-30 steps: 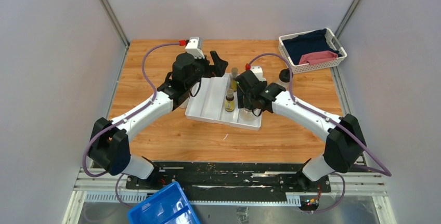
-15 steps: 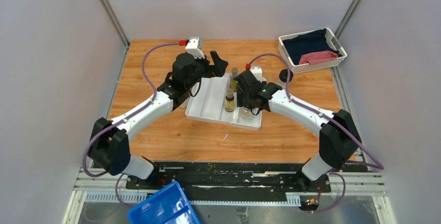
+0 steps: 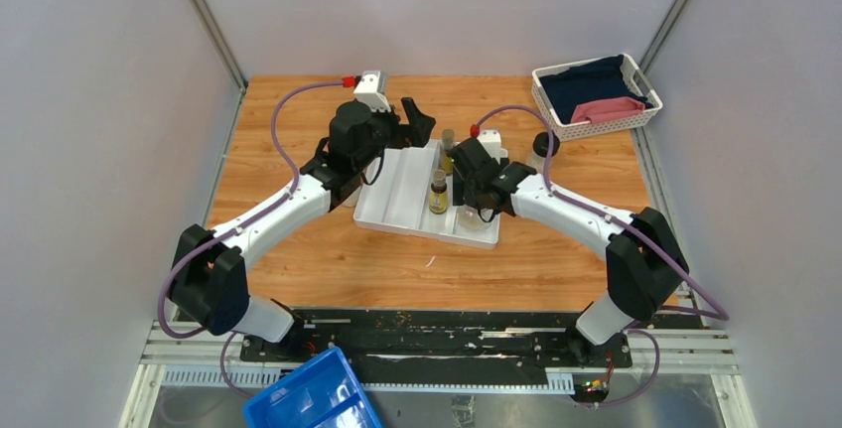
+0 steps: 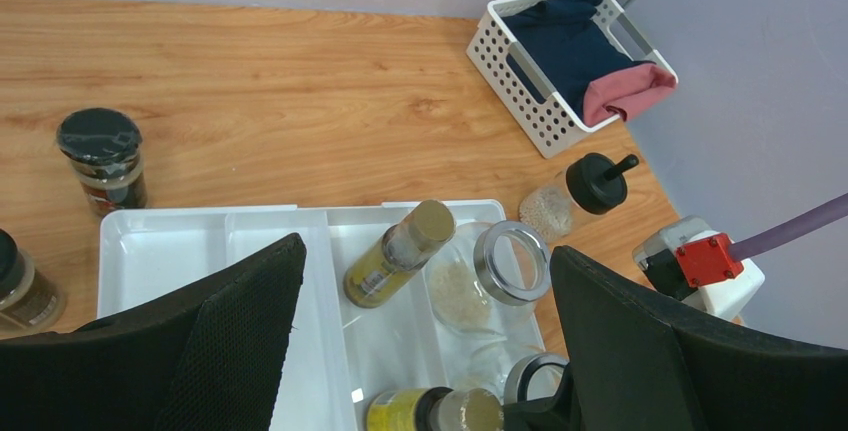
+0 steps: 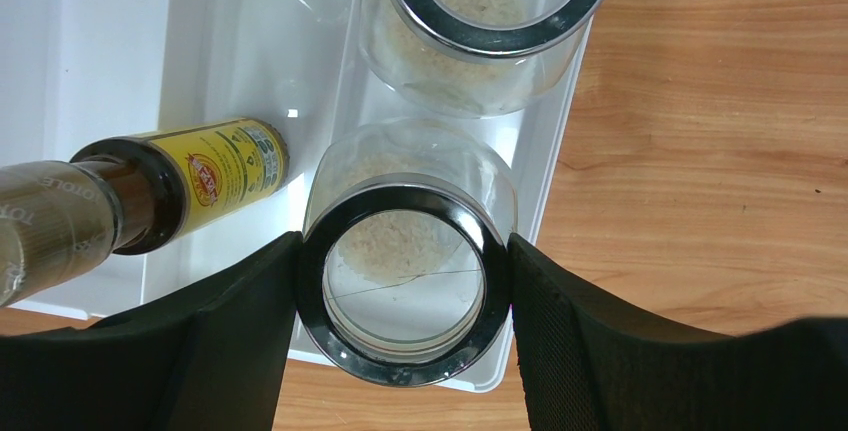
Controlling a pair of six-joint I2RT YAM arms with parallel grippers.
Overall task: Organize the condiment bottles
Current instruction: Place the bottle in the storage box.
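Booth: grey walls close in a wooden desk, seen from above.
Arms: both reach from the near edge toward the middle of the desk.
Tray: a white divided tray lies at the desk's middle, its channels running near to far.
Basket: a white perforated basket sits in the far right corner, holding dark and pink cloth.
Bin: a blue bin sits below the near edge.
Left hand: wide open, holding nothing, over the tray's far left end.
Right hand: closed on the held jar. This is a clear glass jar with a metal rim, a finger pressed to each side, over the near end of the tray's right channel.
Second jar: same kind, just beyond the held one in that channel.
Yellow-labelled bottles: one in the channel left of the held jar, another farther along the tray.
Black-lidded jars: one on the desk beyond the tray's far left corner, another off the tray's left side.
Shaker: dark-capped, on the desk between tray and basket.
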